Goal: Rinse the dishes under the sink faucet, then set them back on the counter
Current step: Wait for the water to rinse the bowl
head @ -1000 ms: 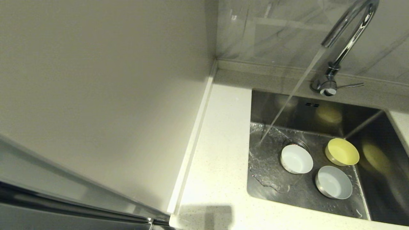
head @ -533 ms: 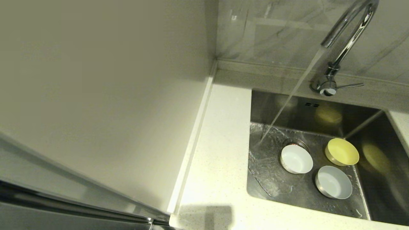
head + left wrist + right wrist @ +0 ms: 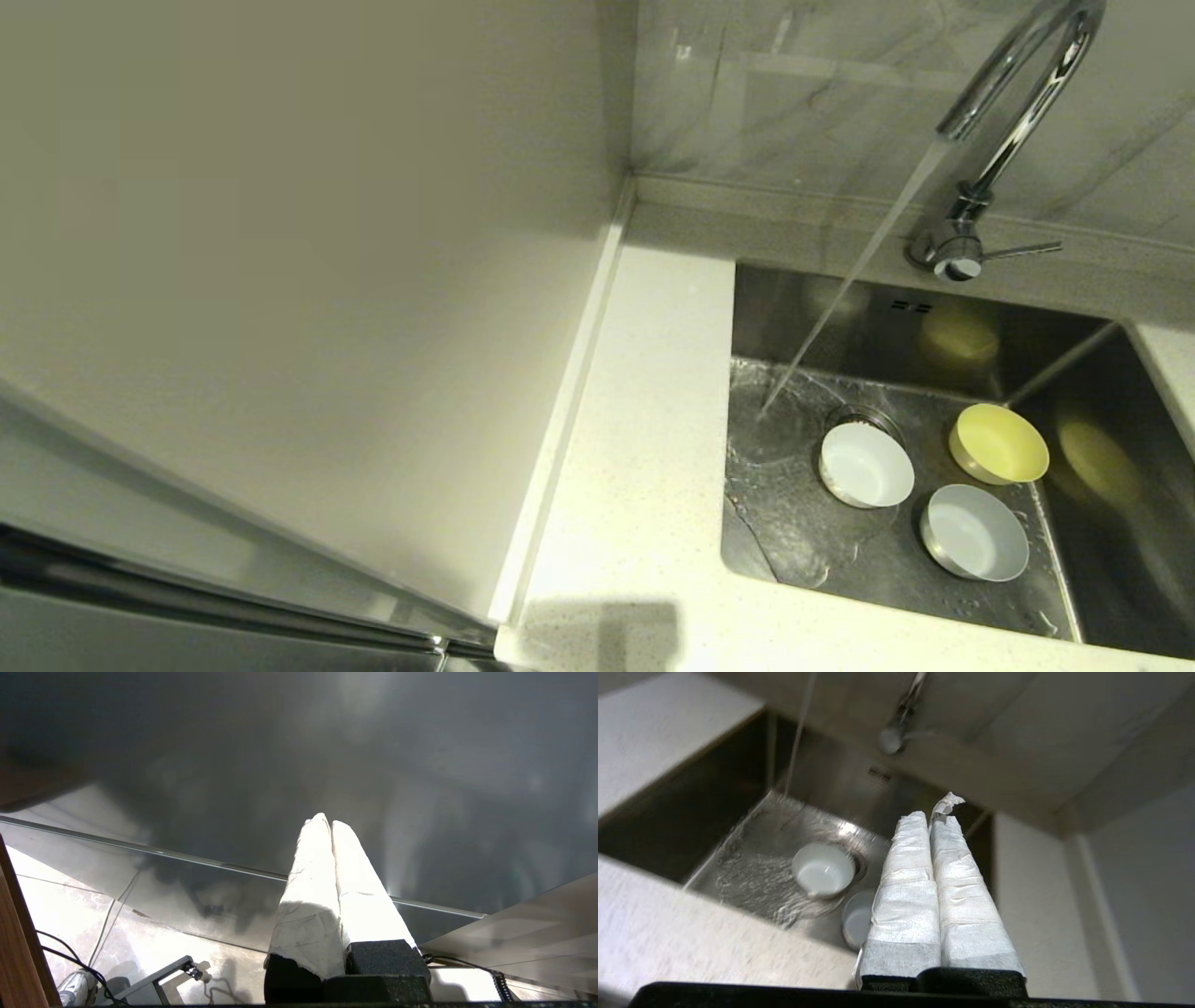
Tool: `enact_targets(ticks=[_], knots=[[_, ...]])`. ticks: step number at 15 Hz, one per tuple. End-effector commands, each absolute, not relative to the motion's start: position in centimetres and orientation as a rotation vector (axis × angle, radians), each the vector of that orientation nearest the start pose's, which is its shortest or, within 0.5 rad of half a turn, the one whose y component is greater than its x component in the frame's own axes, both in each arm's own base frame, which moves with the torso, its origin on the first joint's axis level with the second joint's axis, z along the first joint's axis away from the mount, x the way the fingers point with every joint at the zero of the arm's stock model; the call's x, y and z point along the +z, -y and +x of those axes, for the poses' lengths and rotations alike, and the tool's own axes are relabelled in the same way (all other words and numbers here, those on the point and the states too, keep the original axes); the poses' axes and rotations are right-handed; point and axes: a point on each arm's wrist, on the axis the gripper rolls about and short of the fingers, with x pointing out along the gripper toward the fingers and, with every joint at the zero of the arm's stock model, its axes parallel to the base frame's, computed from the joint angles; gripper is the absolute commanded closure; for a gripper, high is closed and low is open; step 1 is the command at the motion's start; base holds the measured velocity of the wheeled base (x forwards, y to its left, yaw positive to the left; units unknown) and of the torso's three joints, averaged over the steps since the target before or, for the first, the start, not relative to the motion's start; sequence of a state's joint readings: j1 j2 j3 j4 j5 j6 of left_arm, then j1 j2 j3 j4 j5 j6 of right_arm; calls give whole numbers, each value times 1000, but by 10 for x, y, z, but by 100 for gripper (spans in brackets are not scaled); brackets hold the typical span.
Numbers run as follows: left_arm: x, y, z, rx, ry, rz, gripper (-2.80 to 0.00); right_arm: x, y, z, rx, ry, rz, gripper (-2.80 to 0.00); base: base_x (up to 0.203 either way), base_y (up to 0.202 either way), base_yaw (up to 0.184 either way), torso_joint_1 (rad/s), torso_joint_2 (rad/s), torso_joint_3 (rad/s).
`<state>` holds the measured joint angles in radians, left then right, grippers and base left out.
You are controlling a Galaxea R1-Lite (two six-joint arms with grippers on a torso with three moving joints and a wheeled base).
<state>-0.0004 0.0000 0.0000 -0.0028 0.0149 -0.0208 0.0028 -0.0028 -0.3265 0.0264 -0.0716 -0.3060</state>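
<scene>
Three bowls lie on the floor of the steel sink (image 3: 794, 308): a white bowl (image 3: 866, 465) over the drain, a pale yellow bowl (image 3: 999, 443) behind on the right, a bluish-white bowl (image 3: 975, 532) in front. The chrome faucet (image 3: 1013, 103) runs; its stream lands left of the white bowl. No arm shows in the head view. My right gripper (image 3: 930, 816) is shut and empty, raised over the sink's near side; beyond it I see the white bowl (image 3: 823, 868) and the bluish-white bowl (image 3: 857, 917). My left gripper (image 3: 326, 823) is shut, down by a dark steel panel, away from the sink.
White speckled counter (image 3: 644, 420) runs left of and in front of the sink, bounded on the left by a cream wall panel (image 3: 308, 280). The faucet's side lever (image 3: 1022, 249) points right. A grey marble backsplash (image 3: 822, 84) stands behind the sink. Water spreads across the basin's left floor.
The sheet of water on the sink floor has shifted shape. The bowls and faucet have not moved, and no arm has entered the head view.
</scene>
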Motion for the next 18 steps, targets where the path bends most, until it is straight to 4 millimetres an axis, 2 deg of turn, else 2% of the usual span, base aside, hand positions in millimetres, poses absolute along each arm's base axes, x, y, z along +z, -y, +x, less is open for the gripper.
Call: enact_targets(ticks=[1,3,6,18], knots=[[76,0,-23,15,6,-22,0,132,1,-45,-79,184,-288,0,0,0,0,0,0,0],[76,0,-23,15,6,-22,0,101,0,-32,-23,76,-230,0,0,0,0,0,0,0],[76,0,-23,14,6,-22,0,77,0,-24,25,-7,-106,0,0,0,0,0,0,0],[76,0,-23,14,6,-22,0,76,0,-24,12,-14,-28,0,0,0,0,0,0,0]])
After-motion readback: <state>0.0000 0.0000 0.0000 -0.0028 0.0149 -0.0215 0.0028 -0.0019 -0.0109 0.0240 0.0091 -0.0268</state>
